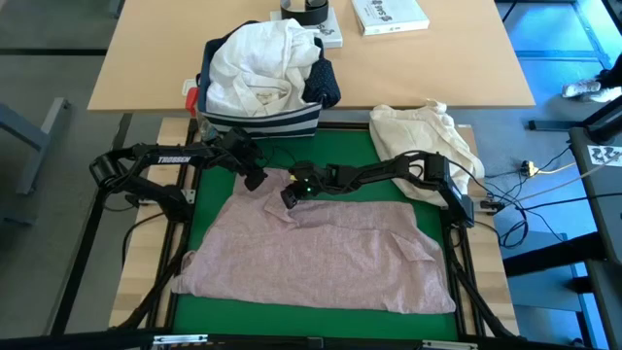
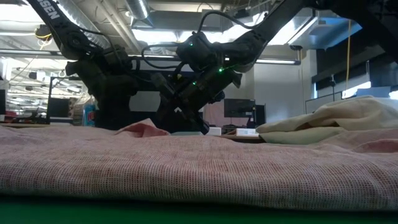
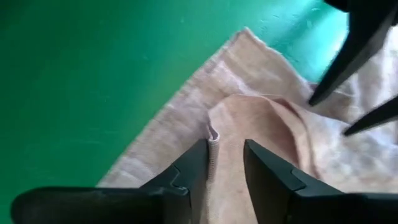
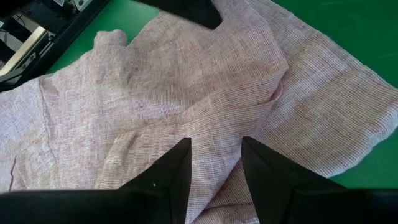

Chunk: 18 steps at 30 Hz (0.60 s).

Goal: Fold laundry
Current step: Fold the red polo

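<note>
The pale pink top (image 1: 321, 248) lies spread on the green mat (image 1: 360, 160), wrinkled along its far edge. My left gripper (image 1: 258, 180) (image 3: 224, 144) is at the top's far left corner, part open and closing around its edge. My right gripper (image 1: 289, 197) (image 4: 216, 142) is just to the right of it on the same far edge, part open around a ridge of the cloth. In the low view a small pink hump (image 2: 144, 127) rises beside the dark fingers (image 2: 200, 124). A white shirt (image 1: 258, 68) lies heaped in the navy striped bin (image 1: 262, 122). My left gripper is closing on the top's hemmed edge (image 3: 213, 138) at its far left corner between its two fingers. They slant down from the table's far left. The hem stands up between them while the rest lies on the mat. My right gripper has a raised fold (image 4: 214, 134) near the top's far edge between its two fingers, coming slanted down from the table's right. Creases run from the fold across the cloth. The cloth around it rests on the mat; one layer or several, I cannot tell.
The bin stands just beyond the mat's far left edge. A cream-beige cloth bundle (image 1: 423, 131) lies at the mat's far right corner. On the wooden table (image 1: 457, 68) behind are a book (image 1: 389, 15) and a tape roll (image 1: 306, 10). Cables (image 1: 530, 170) run off right.
</note>
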Available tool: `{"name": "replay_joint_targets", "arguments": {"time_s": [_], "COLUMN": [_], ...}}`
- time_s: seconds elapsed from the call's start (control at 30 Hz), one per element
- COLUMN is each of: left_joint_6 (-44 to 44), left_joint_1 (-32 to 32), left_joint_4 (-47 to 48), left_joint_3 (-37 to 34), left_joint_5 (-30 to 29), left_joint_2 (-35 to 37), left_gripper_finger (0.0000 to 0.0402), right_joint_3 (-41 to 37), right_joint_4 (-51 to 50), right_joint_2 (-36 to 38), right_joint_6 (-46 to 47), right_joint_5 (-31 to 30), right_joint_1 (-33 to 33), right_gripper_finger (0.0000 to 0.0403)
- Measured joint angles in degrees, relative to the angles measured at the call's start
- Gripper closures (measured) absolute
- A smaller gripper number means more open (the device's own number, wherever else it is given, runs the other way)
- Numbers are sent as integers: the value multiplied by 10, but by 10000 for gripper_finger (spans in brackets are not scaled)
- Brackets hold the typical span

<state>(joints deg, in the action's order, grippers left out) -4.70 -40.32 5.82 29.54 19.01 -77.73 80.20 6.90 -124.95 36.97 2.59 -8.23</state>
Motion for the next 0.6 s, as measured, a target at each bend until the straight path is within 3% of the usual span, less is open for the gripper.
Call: {"name": "replay_joint_targets", "arguments": {"time_s": [0.13, 0.27, 0.4, 0.6], "left_joint_6": [23, 41, 53, 53], "left_joint_1": [0, 0, 0, -1], "left_joint_4": [0, 1, 8, 26], "left_joint_3": [0, 0, 0, 0], "left_joint_5": [-16, -23, -61, -65], "left_joint_2": [0, 0, 1, 30], "left_gripper_finger": [344, 392, 398, 400], "right_joint_3": [0, 0, 11, 12], "right_joint_4": [-9, -37, -152, -277], "right_joint_2": [1, 11, 44, 75], "right_joint_6": [-20, -51, -137, -267], "right_joint_5": [1, 39, 58, 78], "right_joint_1": [0, 0, 3, 13], "right_gripper_finger": [263, 263, 263, 263]}}
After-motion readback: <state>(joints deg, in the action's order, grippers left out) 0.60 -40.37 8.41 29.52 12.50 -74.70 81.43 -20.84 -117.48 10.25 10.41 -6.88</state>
